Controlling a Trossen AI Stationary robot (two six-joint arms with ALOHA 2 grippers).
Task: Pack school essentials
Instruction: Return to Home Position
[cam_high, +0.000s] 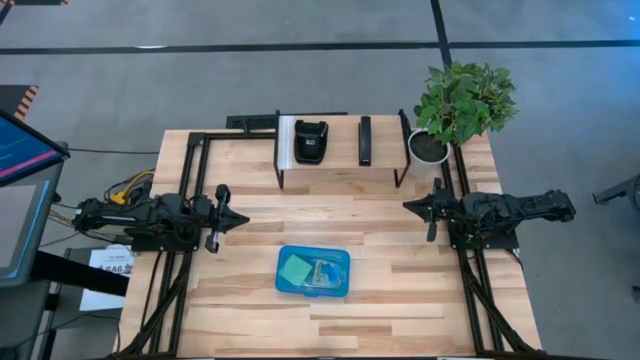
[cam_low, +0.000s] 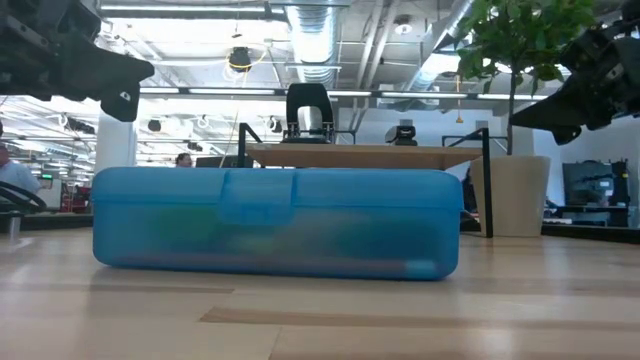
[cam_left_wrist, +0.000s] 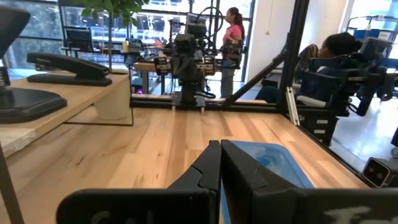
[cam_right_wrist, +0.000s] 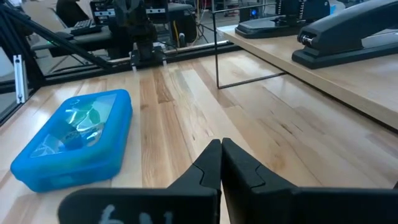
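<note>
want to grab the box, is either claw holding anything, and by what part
Nothing is held. The left claw and the right claw are both shut and empty, well apart from the closed blue supply box.

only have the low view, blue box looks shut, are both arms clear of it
observer: yes. in the high view the left end effector sits to the left of the blue supply box, apart from it, fingers shut.
operator: and the right one
observer: the right end effector is to the box's right and nearer the shelf, also shut, holding nothing.
operator: whats inside, its a blur for me
observer: from above, a green sticky note pad shows through the lid in the left half. i can't make out the rest.
</note>
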